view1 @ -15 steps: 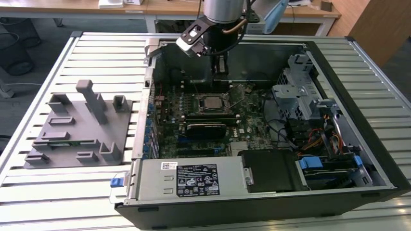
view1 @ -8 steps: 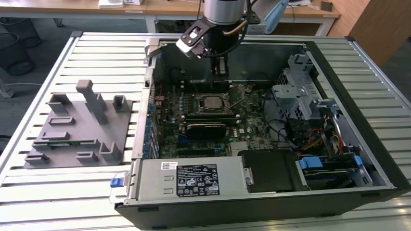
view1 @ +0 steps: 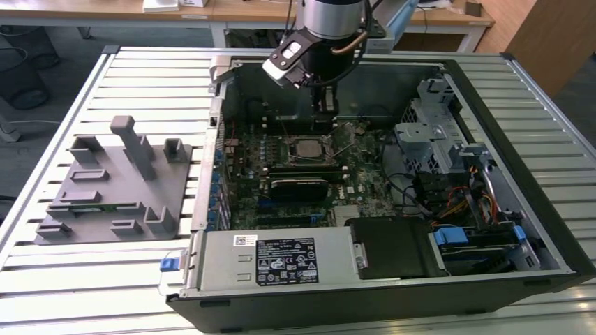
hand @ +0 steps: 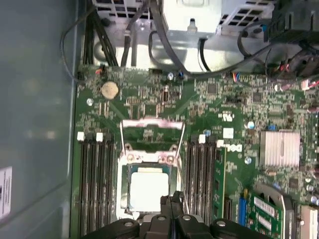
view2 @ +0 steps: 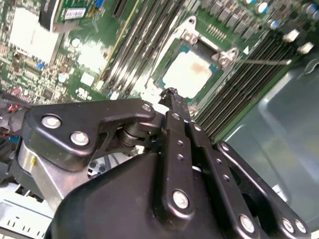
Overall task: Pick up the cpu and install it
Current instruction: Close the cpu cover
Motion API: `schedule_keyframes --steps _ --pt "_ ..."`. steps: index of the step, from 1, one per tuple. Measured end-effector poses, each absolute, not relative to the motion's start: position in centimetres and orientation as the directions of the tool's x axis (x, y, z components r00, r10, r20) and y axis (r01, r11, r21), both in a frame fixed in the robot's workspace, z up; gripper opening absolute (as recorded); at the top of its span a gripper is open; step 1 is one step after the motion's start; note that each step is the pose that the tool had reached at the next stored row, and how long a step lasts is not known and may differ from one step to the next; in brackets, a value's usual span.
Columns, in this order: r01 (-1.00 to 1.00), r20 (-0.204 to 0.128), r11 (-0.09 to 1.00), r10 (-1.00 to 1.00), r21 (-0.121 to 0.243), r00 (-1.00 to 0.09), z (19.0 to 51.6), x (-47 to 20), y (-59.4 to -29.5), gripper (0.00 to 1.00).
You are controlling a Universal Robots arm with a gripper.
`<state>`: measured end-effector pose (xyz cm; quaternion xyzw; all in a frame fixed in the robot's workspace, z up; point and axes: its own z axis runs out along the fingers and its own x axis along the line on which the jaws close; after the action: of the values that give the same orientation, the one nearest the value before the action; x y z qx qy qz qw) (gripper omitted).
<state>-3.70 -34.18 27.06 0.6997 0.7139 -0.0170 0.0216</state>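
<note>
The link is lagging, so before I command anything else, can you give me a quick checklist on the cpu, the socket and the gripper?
1. cpu lying in the socket: ok, seen in both wrist views.
2. cpu seated flat and square: cannot tell.
3. Retention frame closed over the cpu: not ok, it stands flipped open.
4. Lever latched down: not ok, it sticks out free beside the socket.
5. gripper empty: ok, its fingers are shut on nothing and it hangs above the socket's edge.
</note>
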Motion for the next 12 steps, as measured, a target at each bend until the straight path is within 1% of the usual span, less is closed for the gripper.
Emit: schedule_keyframes --steps 12 --pt "1.000 -0.055 0.020 0.998 0.004 -0.020 26.9 -1.3 -34.2 0.11"
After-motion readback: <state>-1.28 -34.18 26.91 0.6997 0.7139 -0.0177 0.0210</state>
